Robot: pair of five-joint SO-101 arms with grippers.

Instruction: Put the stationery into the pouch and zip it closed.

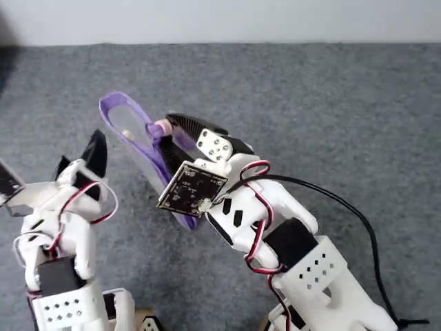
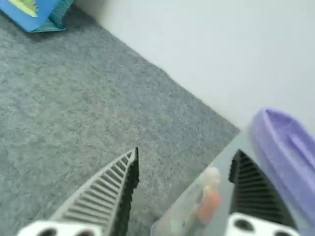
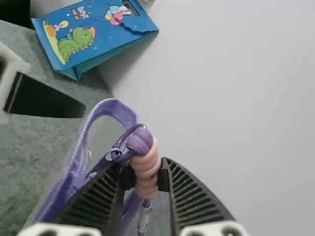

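A clear pouch with a purple zip rim (image 1: 122, 105) hangs above the grey carpet at centre left. My right gripper (image 1: 165, 128) is over its middle, shut on the pink zip pull (image 3: 146, 153) with its purple loop. The pouch's rim (image 3: 94, 121) curves away beyond the fingers. My left gripper (image 1: 79, 156) stands open just left of the pouch, nothing between its fingers (image 2: 118, 196). Through the pouch's clear wall (image 2: 231, 162) an orange and white piece of stationery (image 2: 209, 202) shows inside, beside the purple rim (image 2: 283, 142).
A blue gift bag with a dinosaur print (image 3: 93, 34) stands against the white wall (image 1: 220, 21) off to the left. A black cable (image 1: 344, 207) trails from the right arm across the carpet (image 1: 331, 103).
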